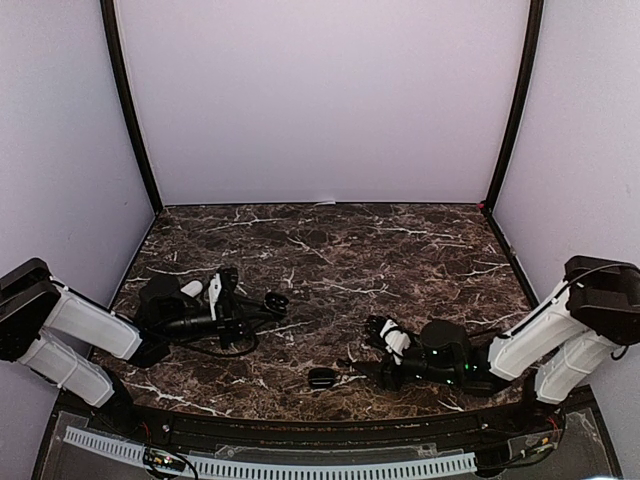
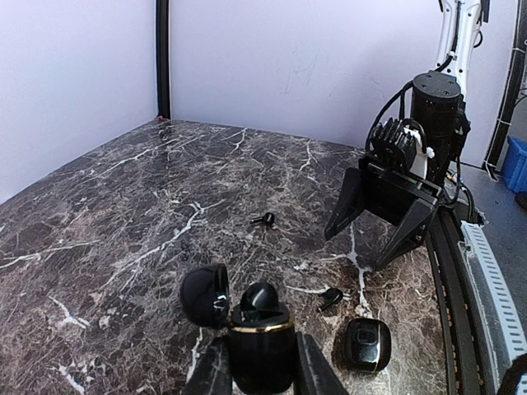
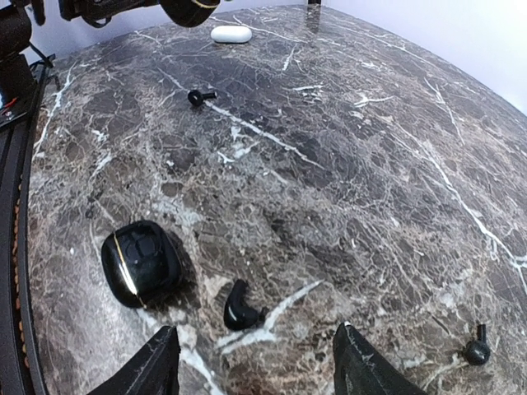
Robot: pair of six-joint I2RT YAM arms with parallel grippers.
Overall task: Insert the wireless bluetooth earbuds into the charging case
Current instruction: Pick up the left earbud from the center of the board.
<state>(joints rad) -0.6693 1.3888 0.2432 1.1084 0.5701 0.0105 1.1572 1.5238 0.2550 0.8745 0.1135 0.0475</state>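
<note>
Now the right jaws stand wide open and empty, low over the surface (image 3: 346, 164). One black earbud (image 3: 239, 309) lies just ahead of their tips, in line with the gap and just beside the closed case (image 3: 140, 262). The left jaws are clamped on the open case (image 2: 259, 350), well apart from the closed case, with its lid (image 2: 206, 296) tipped back and what looks like a dark bud (image 2: 260, 296) sitting in it. Closing on so small and glossy a piece could squirt it sideways or shove it against the closed case. Dark on dark marble also invites a mis-aim. Another earbud (image 3: 200, 97) lies farther from the closed case, towards the open one.
</note>
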